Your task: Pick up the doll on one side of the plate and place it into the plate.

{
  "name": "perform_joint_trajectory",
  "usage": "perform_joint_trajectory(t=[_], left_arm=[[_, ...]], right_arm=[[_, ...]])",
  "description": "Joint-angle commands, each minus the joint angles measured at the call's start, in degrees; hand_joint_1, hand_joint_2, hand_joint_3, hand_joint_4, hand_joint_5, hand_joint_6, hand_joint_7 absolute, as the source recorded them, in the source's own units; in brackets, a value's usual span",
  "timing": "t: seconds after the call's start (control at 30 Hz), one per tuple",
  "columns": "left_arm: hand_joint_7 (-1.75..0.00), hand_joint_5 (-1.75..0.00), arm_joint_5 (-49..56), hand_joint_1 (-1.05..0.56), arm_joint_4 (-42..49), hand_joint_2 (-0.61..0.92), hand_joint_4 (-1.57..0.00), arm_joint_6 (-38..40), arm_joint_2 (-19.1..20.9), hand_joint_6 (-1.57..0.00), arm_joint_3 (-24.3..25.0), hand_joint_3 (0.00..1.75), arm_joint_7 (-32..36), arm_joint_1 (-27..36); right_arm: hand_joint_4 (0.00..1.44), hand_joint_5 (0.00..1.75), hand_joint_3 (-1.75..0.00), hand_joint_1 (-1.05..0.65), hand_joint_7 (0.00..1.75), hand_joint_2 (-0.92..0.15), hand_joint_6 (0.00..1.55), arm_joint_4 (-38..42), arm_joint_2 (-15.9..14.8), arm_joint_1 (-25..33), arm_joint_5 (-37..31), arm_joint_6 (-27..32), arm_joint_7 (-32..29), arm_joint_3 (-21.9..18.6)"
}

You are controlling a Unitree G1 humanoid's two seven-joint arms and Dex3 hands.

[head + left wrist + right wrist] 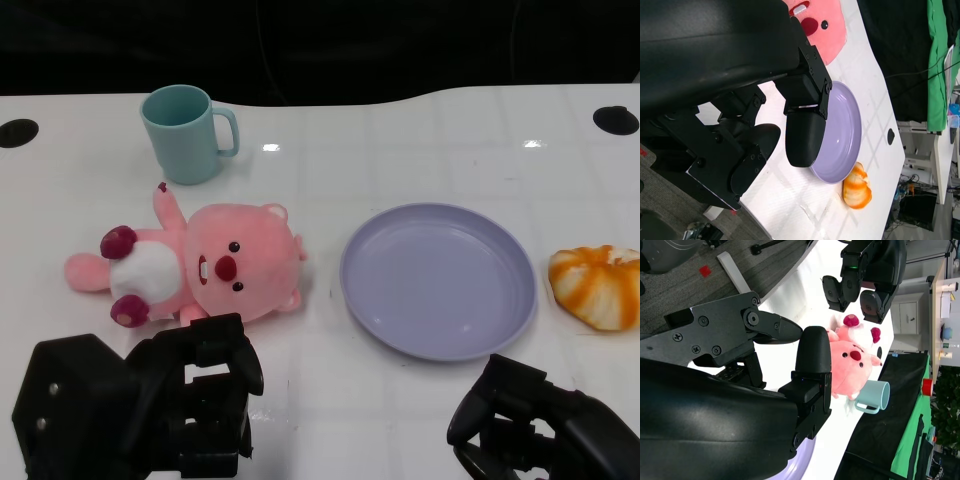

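**Reach not yet made — doll lies free beside the plate**

The white surface runs wide under everything, its far edge meeting black backdrop behind the cup, and its near edge lies below both hands. On it the lilac plate sits right of centre with nothing in it, and the pink doll lies on its back just left of the plate, close to its rim but apart from it. So the task stands at its first step: nothing is grasped.

The left hand hangs low at the near side, just short of the doll, fingers not spread and holding nothing; the right hand waits near the plate's near rim, and I cannot tell whether its fingers are spread or curled.

The next move, as I judge it, asks the left hand to open, go forward and close around the doll's soft body, then lift and carry it rightward over the rim.

Room is fair — the path between doll and plate is bare. The teal cup stands behind the doll, and the orange-striped bun lies just beyond the plate's right edge, both off the route.
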Motion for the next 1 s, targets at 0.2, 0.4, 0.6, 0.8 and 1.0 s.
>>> perform_joint_trajectory(t=[0.2,0.4,0.6,0.8,1.0], left_arm=[[-1.64,-1.75,0.1,-0.02,-0.1,0.37,-0.92,0.8,0.6,-0.84,0.4,1.54,0.4,-0.4],[-1.64,-1.75,0.1,-0.01,-0.2,0.37,-0.92,0.5,0.8,-0.84,0.5,1.55,0.1,-0.3],[-1.65,-1.75,0.0,-0.02,-0.2,0.37,-0.91,0.8,0.9,-0.83,0.7,1.54,0.1,-0.4],[-1.65,-1.75,0.0,-0.02,-0.1,0.37,-0.91,0.6,0.8,-0.83,0.7,1.54,0.2,-0.4],[-1.65,-1.75,0.0,-0.01,-0.2,0.37,-0.91,0.5,0.8,-0.82,0.8,1.54,0.0,-0.3]], right_arm=[[0.65,1.75,-0.58,-0.27,1.65,-0.88,0.46,0.0,-0.2,-0.3,0.3,0.2,-0.1,-0.4],[0.65,1.75,-0.58,-0.27,1.65,-0.88,0.46,0.1,-0.2,-0.2,0.1,-0.5,-0.1,-0.3],[0.65,1.75,-0.58,-0.27,1.65,-0.89,0.47,-0.1,-0.1,-0.3,0.5,-0.2,0.0,-0.3],[0.65,1.75,-0.58,-0.27,1.65,-0.89,0.47,-0.4,-0.1,-0.3,0.5,0.3,-0.1,-0.2],[0.65,1.75,-0.58,-0.27,1.66,-0.89,0.46,-0.6,-0.1,-0.3,0.5,0.5,-0.2,-0.1]])
